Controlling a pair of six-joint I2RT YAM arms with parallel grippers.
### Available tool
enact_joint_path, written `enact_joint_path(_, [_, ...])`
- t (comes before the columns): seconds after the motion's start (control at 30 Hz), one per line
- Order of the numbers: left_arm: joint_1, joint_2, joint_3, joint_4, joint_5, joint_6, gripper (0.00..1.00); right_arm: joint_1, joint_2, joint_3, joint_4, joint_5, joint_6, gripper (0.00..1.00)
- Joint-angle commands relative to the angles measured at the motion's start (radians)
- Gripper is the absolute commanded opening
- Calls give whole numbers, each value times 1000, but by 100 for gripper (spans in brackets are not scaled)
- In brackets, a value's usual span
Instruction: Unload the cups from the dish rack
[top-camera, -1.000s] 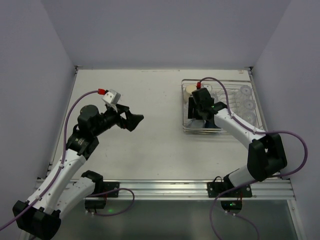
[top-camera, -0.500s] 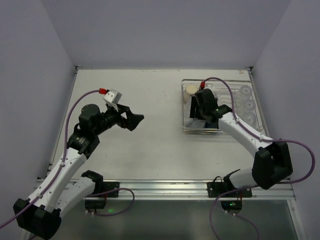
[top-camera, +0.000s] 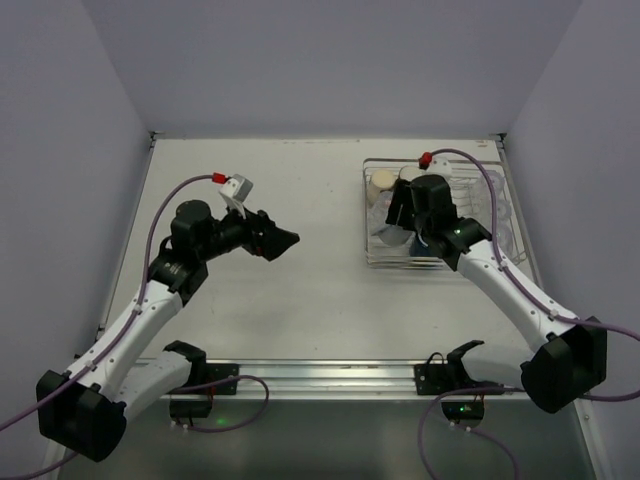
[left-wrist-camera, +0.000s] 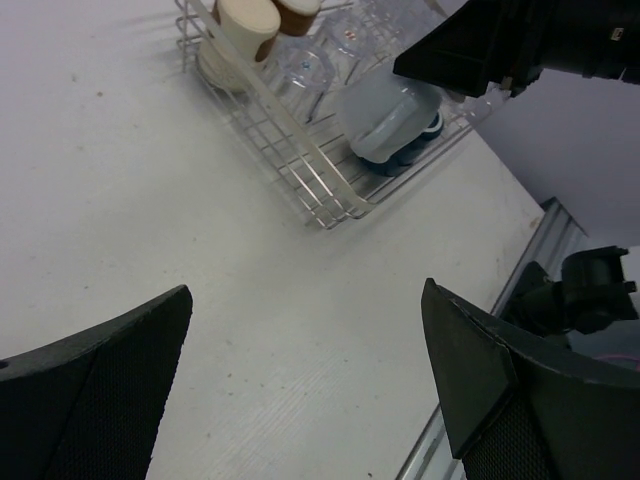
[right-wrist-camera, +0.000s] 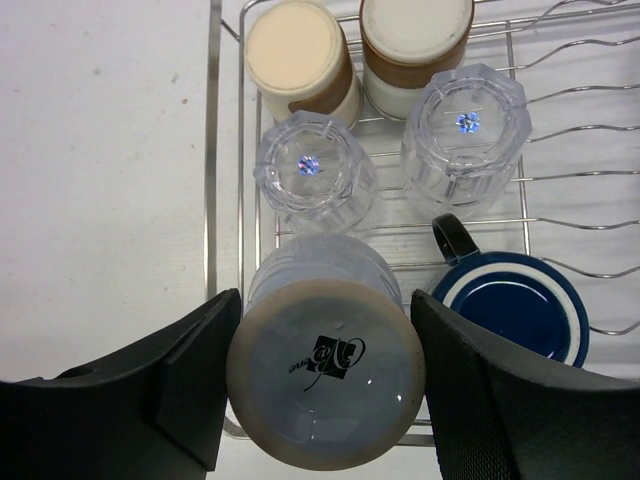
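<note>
Mug (right-wrist-camera: 322, 385), light blue-grey, inverted, lifted above dish rack (right-wrist-camera: 214, 180), base up (logo visible), axis tilted; right gripper (right-wrist-camera: 320, 390) jaws hold it; left gripper (left-wrist-camera: 310, 385) wide.

rack (right-wrist-camera: 213, 150): 2 cups rear | 2 tumblers mid | 1 mug front

Black printed logo on the upturned base of the light blue-grey mug (right-wrist-camera: 325, 385) — between the right hand's fingers, script too stylised to read, no other legible text.
</note>
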Motion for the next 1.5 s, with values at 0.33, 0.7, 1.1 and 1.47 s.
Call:
enact_joint_path(0.33, [-122,143,-103,576,178,-397,86,-102,-209,-81,309,-271,253,2])
enact_joint_path(0.7, [-305,401,9,829,43,-345,79,-165,-289,-138,426,-457,460,0])
enact_joint_path(1.1, [-385,560,164,861,-112,-204,73,-194,-312,-193,513,-630,586,0])
enact_joint_path(1.47, [-391,485,109,860,-81,-167,71,-208,-318,-219,542,-618,629,0])
